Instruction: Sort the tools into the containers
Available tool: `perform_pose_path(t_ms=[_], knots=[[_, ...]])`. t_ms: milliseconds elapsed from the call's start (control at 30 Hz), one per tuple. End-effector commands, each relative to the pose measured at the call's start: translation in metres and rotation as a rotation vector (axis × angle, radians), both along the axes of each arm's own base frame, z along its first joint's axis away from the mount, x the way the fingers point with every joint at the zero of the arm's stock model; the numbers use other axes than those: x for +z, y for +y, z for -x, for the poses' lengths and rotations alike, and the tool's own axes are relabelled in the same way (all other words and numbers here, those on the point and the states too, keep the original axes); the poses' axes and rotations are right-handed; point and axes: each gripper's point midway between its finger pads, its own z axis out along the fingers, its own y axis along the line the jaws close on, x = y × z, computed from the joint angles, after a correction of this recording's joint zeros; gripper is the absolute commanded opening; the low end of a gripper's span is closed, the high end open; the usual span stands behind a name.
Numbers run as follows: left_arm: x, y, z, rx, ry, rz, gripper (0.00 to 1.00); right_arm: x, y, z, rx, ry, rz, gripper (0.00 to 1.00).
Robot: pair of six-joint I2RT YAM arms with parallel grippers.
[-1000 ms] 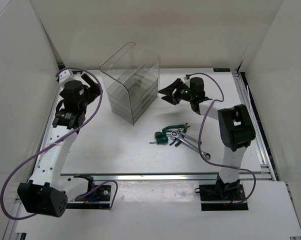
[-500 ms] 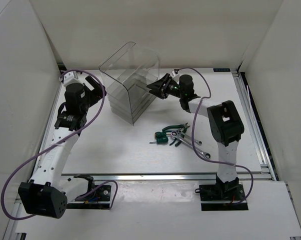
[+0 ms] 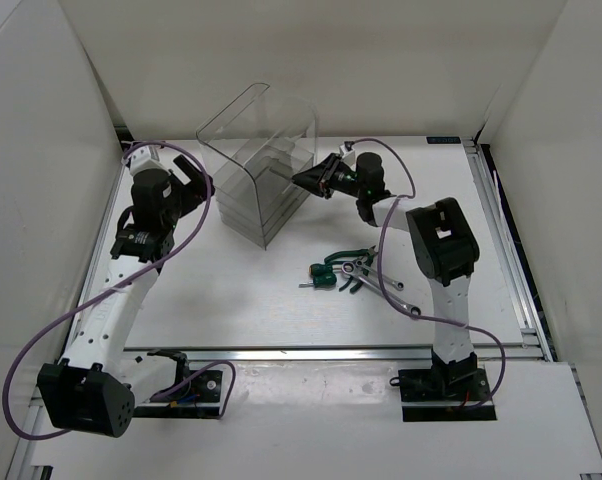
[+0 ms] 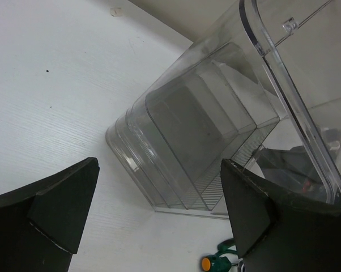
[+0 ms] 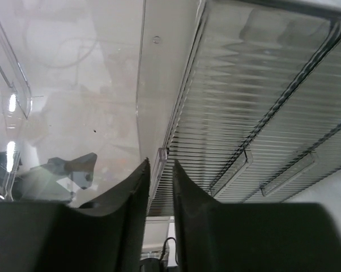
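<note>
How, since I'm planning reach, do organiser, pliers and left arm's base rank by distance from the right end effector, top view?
1. organiser, beside the right end effector, far centre.
2. pliers, mid-table.
3. left arm's base, near-left corner.

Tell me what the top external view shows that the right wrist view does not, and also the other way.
Only the top external view shows the tools lying together on the table, and the left claw open beside the organiser. Only the right wrist view shows the ribbed drawer bottoms and a thin clear plastic edge inside the narrow gap of the right claw; whether it grips the edge is unclear. Both show the organiser's stacked drawers and the right claw at them.
</note>
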Motion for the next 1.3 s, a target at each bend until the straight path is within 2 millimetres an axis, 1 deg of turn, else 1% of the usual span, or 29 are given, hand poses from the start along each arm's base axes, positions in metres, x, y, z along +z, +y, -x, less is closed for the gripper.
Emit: perform_pose_path(t_ms=[0, 33, 67, 133, 167, 200, 233, 267, 300, 333, 367, 400, 433, 467, 567, 600, 667, 700, 733, 767, 800, 867, 900, 933, 1033, 1067, 1133, 1167, 1267], knots=[[0.004, -0.006, 0.003, -0.032, -0.016, 0.012, 0.99, 0.028, 0.013, 0.001, 0.026, -0.082, -0.067, 0.24], [0.005, -0.007, 0.004, -0.04, -0.024, 0.015, 0.99, 0.027, 0.013, 0.002, 0.029, -0.075, -0.069, 0.22], [0.005, -0.008, 0.005, -0.047, -0.026, 0.013, 0.98, 0.028, 0.013, 0.003, 0.031, -0.082, -0.073, 0.14], [0.004, -0.011, 0.007, -0.063, -0.032, 0.018, 0.94, 0.028, 0.013, 0.005, 0.032, -0.074, -0.079, 0.05], [0.003, -0.012, 0.006, -0.072, -0.034, 0.021, 0.88, 0.026, 0.012, 0.005, 0.031, -0.071, -0.078, 0.0], [0.001, -0.014, 0.008, -0.082, -0.031, 0.023, 0.86, 0.026, 0.011, 0.005, 0.029, -0.068, -0.079, 0.0], [0.004, -0.018, 0.008, -0.1, -0.042, 0.03, 0.82, 0.026, 0.01, 0.008, 0.032, -0.065, -0.078, 0.0], [0.004, -0.019, 0.009, -0.107, -0.046, 0.04, 0.82, 0.027, 0.01, 0.011, 0.035, -0.065, -0.078, 0.0], [0.004, -0.022, 0.01, -0.117, -0.048, 0.049, 0.82, 0.023, 0.008, 0.011, 0.03, -0.058, -0.072, 0.0], [0.003, -0.024, 0.012, -0.133, -0.049, 0.056, 0.83, 0.029, 0.006, 0.013, 0.029, -0.07, -0.077, 0.0], [0.004, -0.029, 0.013, -0.158, -0.054, 0.062, 0.86, 0.024, 0.003, 0.014, 0.024, -0.055, -0.073, 0.0], [0.007, -0.038, 0.016, -0.211, -0.061, 0.067, 0.88, 0.025, 0.002, 0.016, 0.023, -0.05, -0.074, 0.0], [0.009, -0.042, 0.016, -0.237, -0.071, 0.063, 0.91, 0.03, -0.001, 0.018, 0.02, -0.057, -0.077, 0.0], [0.013, -0.049, 0.02, -0.282, -0.083, 0.057, 0.93, 0.024, -0.002, 0.021, 0.019, -0.042, -0.07, 0.0], [0.021, -0.067, 0.028, -0.386, -0.126, 0.064, 0.94, 0.024, -0.005, 0.027, 0.016, -0.041, -0.064, 0.0], [0.026, -0.072, 0.03, -0.422, -0.158, 0.064, 0.94, 0.028, -0.007, 0.028, 0.016, -0.053, -0.064, 0.0], [0.026, -0.083, 0.037, -0.499, -0.182, 0.064, 0.98, 0.024, -0.012, 0.029, 0.012, -0.042, -0.059, 0.0], [0.036, -0.094, 0.044, -0.574, -0.23, 0.075, 0.98, 0.03, -0.013, 0.03, 0.012, -0.046, -0.064, 0.0], [0.035, -0.099, 0.049, -0.61, -0.243, 0.082, 0.99, 0.028, -0.016, 0.03, 0.007, -0.044, -0.06, 0.0], [0.032, -0.108, 0.057, -0.679, -0.239, 0.098, 0.99, 0.033, -0.017, 0.032, 0.007, -0.049, -0.062, 0.0], [0.041, -0.111, 0.058, -0.706, -0.283, 0.095, 0.99, 0.035, -0.018, 0.034, 0.009, -0.046, -0.061, 0.0], [0.04, -0.116, 0.061, -0.74, -0.279, 0.102, 0.99, 0.038, -0.025, 0.034, -0.005, -0.041, -0.056, 0.0], [0.039, -0.119, 0.063, -0.764, -0.274, 0.099, 0.99, 0.037, -0.025, 0.036, -0.005, -0.038, -0.052, 0.0], [0.038, -0.119, 0.064, -0.775, -0.269, 0.095, 0.99, 0.044, -0.03, 0.037, -0.016, -0.043, -0.053, 0.0], [0.037, -0.123, 0.071, -0.815, -0.278, 0.075, 0.99, 0.048, -0.034, 0.043, -0.027, -0.033, -0.044, 0.0], [0.033, -0.124, 0.073, -0.827, -0.272, 0.071, 0.99, 0.049, -0.038, 0.043, -0.034, -0.031, -0.04, 0.0], [0.035, -0.128, 0.081, -0.862, -0.301, 0.057, 0.99, 0.045, -0.039, 0.045, -0.039, -0.015, -0.021, 0.0], [0.032, -0.127, 0.083, -0.866, -0.303, 0.051, 0.99, 0.048, -0.039, 0.048, -0.036, -0.012, -0.019, 0.0], [0.032, -0.132, 0.092, -0.9, -0.327, 0.039, 0.99, 0.048, -0.042, 0.051, -0.039, 0.001, -0.009, 0.0]])
